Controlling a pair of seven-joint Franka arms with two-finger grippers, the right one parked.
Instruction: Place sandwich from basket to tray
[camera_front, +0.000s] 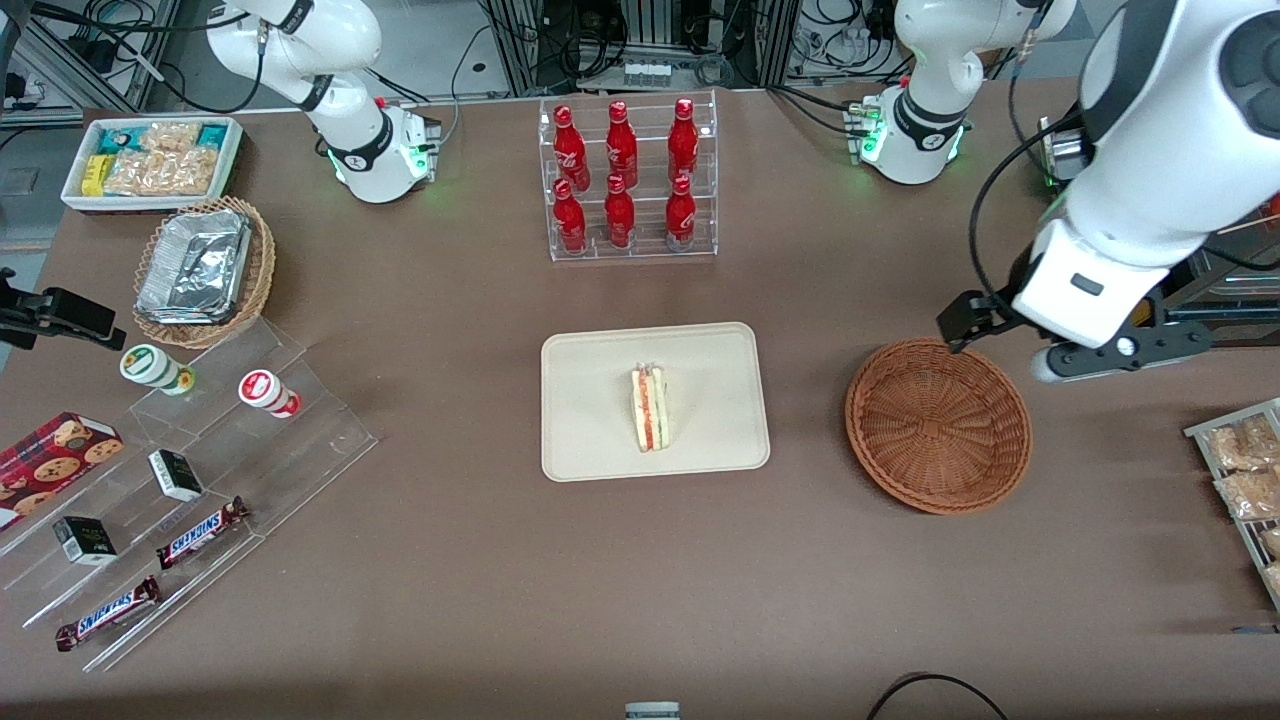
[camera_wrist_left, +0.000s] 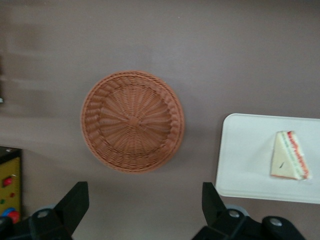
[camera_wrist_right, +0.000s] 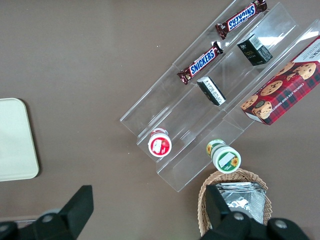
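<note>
Gripper (camera_wrist_left: 145, 210) spread, empty, above basket (camera_front: 938, 425); sandwich (camera_front: 650, 408), soft and light, slick-wrapped, rests mid-tray (camera_front: 600, 445); grasp bread faces.

The tray (camera_wrist_left: 250, 165) is cut off at the frame edge; the claw (camera_wrist_left: 145, 202) shows only its fingertips.

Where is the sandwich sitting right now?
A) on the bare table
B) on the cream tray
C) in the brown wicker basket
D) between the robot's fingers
B: the sandwich lies on the tray, the basket is empty, and the gripper hangs open above the table beside the basket, holding nothing.
</note>
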